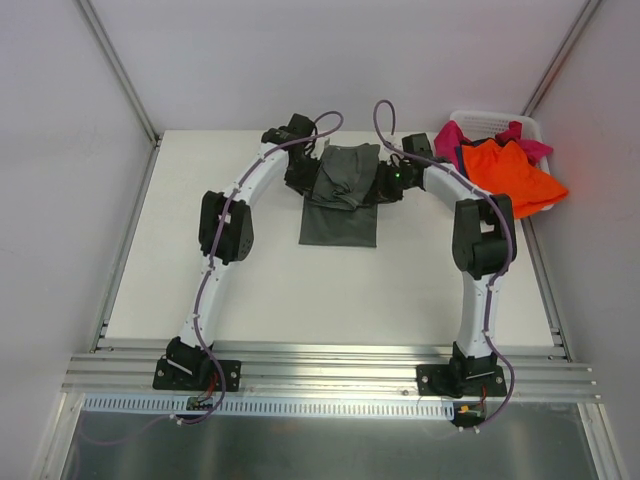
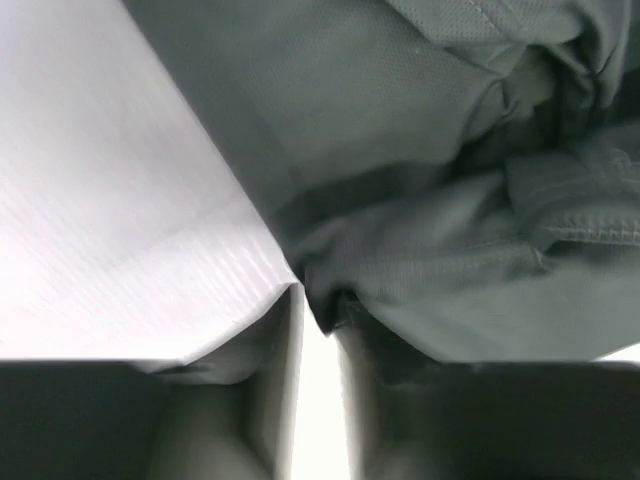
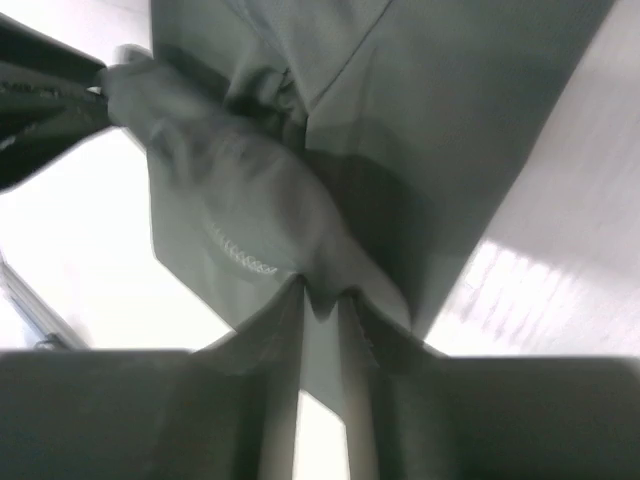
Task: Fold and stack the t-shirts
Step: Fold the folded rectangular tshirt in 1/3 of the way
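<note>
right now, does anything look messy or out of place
The bright orange cloth t-shirt and magenta-pink t-shirt overhang the white plastic basket, far right. The dark grey-olive t-shirt is bunched where the left gripper and right gripper pinch it.

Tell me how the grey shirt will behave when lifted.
Likely floppy: the grey shirt bunches and creases between the left gripper and right gripper. The cloth looks thin, so probably light; its flat lower part would sag.
</note>
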Controlling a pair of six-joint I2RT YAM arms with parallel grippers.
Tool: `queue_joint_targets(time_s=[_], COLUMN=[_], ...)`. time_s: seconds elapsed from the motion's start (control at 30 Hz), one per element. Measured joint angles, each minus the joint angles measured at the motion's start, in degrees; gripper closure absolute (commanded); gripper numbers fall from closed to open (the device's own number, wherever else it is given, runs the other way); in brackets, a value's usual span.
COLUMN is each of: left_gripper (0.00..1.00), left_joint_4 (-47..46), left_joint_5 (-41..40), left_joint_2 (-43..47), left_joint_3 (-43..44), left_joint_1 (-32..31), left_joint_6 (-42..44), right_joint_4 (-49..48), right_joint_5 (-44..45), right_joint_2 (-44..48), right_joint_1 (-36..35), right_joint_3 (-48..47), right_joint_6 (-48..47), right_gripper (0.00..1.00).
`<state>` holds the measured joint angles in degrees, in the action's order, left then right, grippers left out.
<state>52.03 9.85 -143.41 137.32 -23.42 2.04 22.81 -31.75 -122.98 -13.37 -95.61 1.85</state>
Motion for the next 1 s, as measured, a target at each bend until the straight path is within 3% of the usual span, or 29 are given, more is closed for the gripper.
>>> queue_joint_targets(time_s=[0.03,0.07,0.1,0.37,0.47,0.53,0.7,1.0], left_gripper=[0.46,0.17,0.13,0.09,0.09,0.01,0.01,0.01], left_joint_4=[-0.31,-0.55,-0.66,-0.76,-0.59,-0.39,-0.02,0.70], left_joint_5=[-0.15,-0.35,-1.01,-5.99,-6.38,-5.84,-2.40,-1.38], left_joint_2=[-0.35,-0.68,-0.90,3.08,8.50,12.87,21.97,26.47], left_joint_3=[0.24,0.50,0.59,-3.15,-6.34,-7.98,-9.81,-15.54], left_joint_1=[0.00,0.00,0.00,0.17,0.57,1.20,5.66,10.29], left_joint_6=[0.33,0.11,0.02,-1.18,-1.38,-1.86,-2.49,-1.75], right_joint_4=[-0.20,-0.42,-0.57,3.89,8.22,9.27,9.35,8.81], right_joint_5=[0.24,0.70,1.22,4.00,3.85,3.17,-0.39,-7.15], right_joint_2=[-0.28,-0.59,-0.83,1.46,3.26,4.11,5.09,-4.50], right_joint_1=[0.00,0.00,0.00,0.00,-0.04,-0.17,-1.64,-6.86], right_joint_3=[-0.28,-0.52,-0.61,-0.74,-3.13,-4.66,-5.53,-11.45], right_joint_6=[0.04,-0.11,-0.92,-5.55,-6.67,-6.93,-6.88,-3.89], right_gripper=[0.46,0.38,0.34,0.31,0.33,0.34,0.34,0.35])
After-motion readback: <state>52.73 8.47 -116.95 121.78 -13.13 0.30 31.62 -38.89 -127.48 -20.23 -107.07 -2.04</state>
